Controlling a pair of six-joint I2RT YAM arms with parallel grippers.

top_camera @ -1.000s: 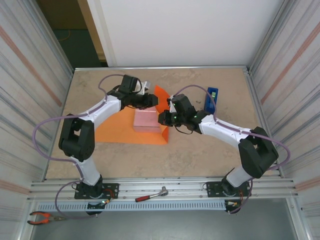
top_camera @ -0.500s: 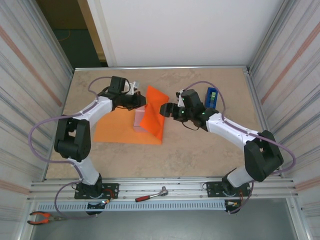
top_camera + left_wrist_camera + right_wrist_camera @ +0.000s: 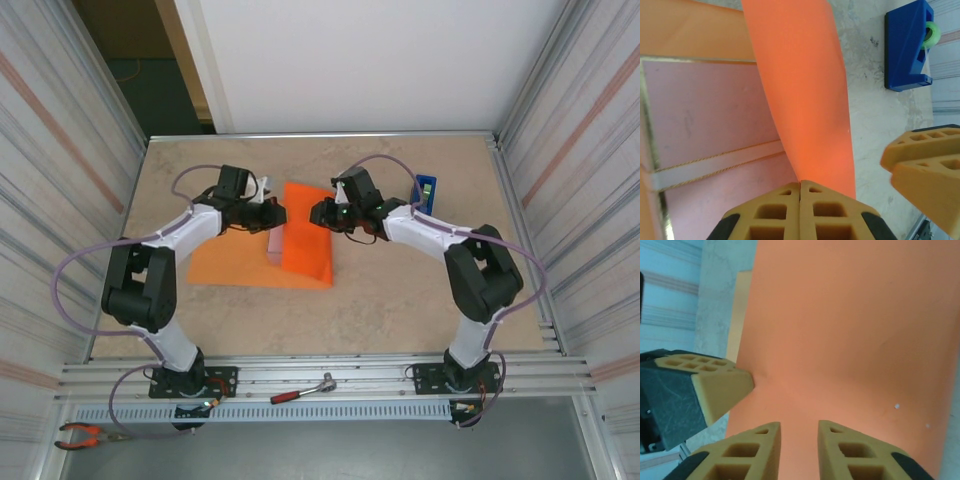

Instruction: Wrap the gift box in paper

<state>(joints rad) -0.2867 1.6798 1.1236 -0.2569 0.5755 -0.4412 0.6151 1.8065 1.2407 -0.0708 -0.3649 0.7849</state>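
**Top external view.** The paper (image 3: 240,262) lies flat under the gift box (image 3: 274,242). One part of it is folded up and over the box, so that only a pink sliver shows at the box's left edge. The left gripper (image 3: 272,213) sits at the box's far side. The right gripper (image 3: 318,212) faces it from the box's right, across the fold. How the jaws stand is too small to tell here. A blue tape dispenser (image 3: 424,196) stands well to the right of the box.

**Left wrist view.** The box's bare pink top shows here, with a pale band and a gold thread across it, and the frame cuts it off at the bottom. The left gripper's fingers (image 3: 775,215) are pressed together on the narrow end of the fold, just over the box's edge. A finger of the right gripper sits beside the fold, on the dispenser's side of the box.

**Right wrist view.** The fold hides the box. The right gripper's fingers (image 3: 850,452) stand slightly parted with nothing between them. I cannot tell whether they touch the sheet.
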